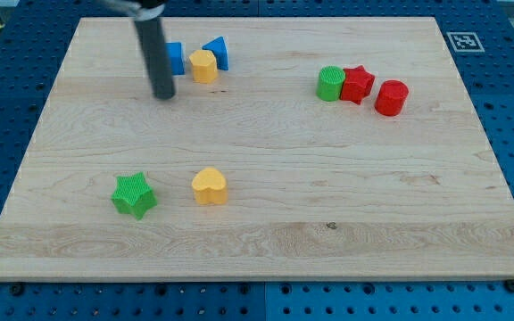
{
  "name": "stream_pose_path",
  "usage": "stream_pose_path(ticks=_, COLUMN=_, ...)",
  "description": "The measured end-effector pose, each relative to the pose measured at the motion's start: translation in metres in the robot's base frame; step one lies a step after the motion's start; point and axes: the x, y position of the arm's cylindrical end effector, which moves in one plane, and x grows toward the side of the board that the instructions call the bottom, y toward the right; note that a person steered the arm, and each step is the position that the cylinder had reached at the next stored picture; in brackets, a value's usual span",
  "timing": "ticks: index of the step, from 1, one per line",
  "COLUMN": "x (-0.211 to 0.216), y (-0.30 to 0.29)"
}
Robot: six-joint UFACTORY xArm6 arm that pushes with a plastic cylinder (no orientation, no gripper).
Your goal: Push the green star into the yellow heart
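The green star (134, 194) lies at the view's lower left on the wooden board (266, 250). The yellow heart (210, 186) lies just to its right, with a gap of about one block width between them. My tip (163, 94) is at the end of the dark rod, at the view's upper left, well above the green star and apart from it. It stands just left of a yellow block and next to a blue block.
A blue block (174, 57), a yellow hexagon-like block (203, 66) and a blue triangle (216, 52) cluster at the top left. A green block (331, 83), a red star (357, 84) and a red cylinder-like block (391, 97) sit at the upper right.
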Motion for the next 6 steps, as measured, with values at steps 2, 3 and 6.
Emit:
stream_pose_path(ticks=2, x=0.128, y=-0.045)
stream_pose_path(ticks=3, x=0.146, y=-0.012)
stream_pose_path(ticks=6, x=0.187, y=0.073)
